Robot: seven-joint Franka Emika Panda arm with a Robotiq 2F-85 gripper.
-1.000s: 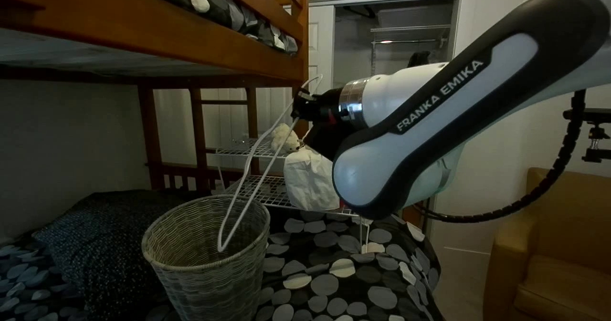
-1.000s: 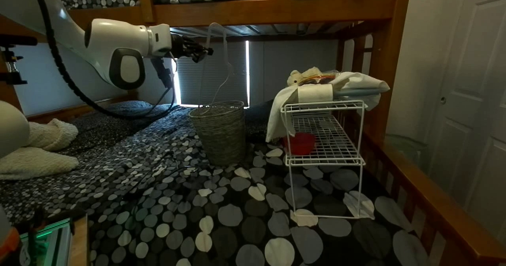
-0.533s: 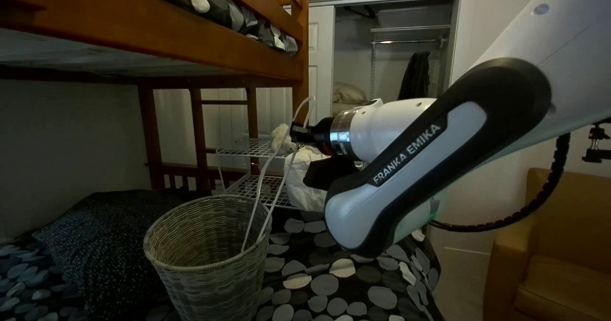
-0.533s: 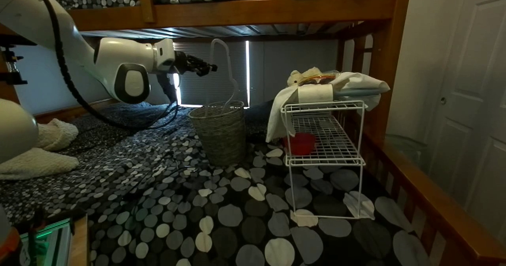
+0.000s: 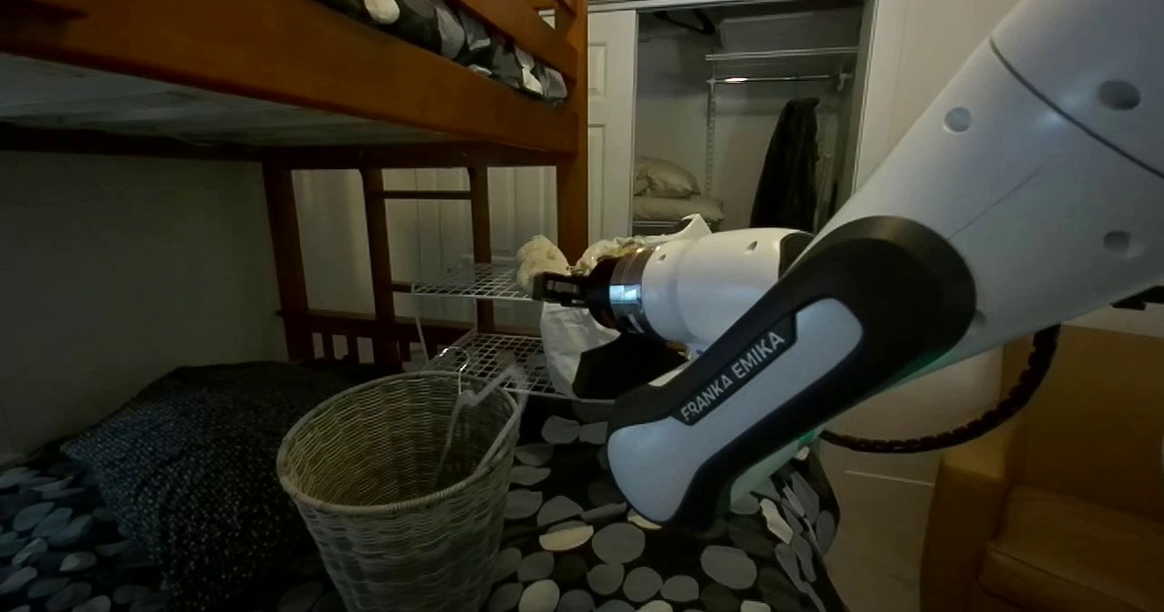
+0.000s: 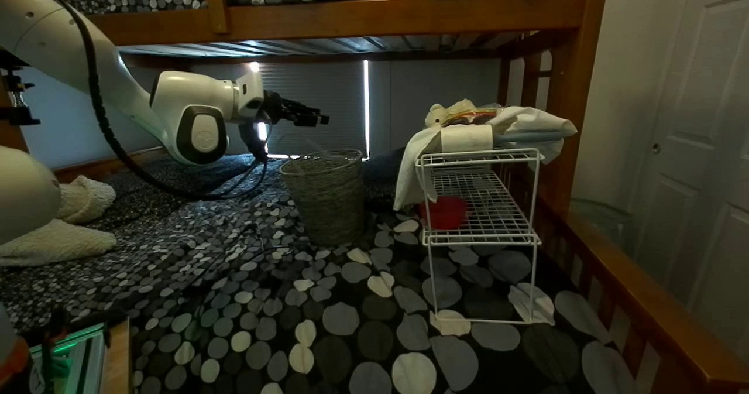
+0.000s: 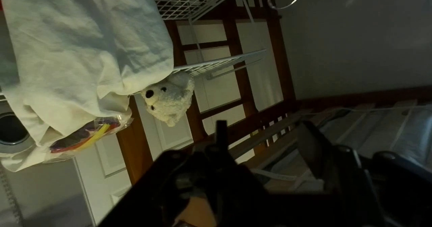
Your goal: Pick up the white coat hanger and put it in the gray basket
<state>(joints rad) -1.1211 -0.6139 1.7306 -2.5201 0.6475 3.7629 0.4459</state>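
1. Slanting down into the gray basket (image 5: 409, 548), the white coat hanger (image 5: 480, 393) sits below the gripper (image 5: 548, 287) and apart from it.
2. Its upper end, blurred, pokes above the basket's rim.
3. In both exterior views the gripper hovers higher than that rim.
4. The wrist view shows the fingers (image 7: 221, 136) spread wide, gripping nothing.
5. At that view's top edge the hanger's curved hook (image 7: 270, 0) shows, well away from the fingers.

Bunk (image 5: 318, 62) of orange-brown wood noted. Open closet (image 5: 741, 125) and tan chair (image 5: 1073, 494) are seen; blind (image 6: 333, 89) is edged by bright light (image 6: 367, 113); grey wall (image 5: 136, 257) dimly lit.
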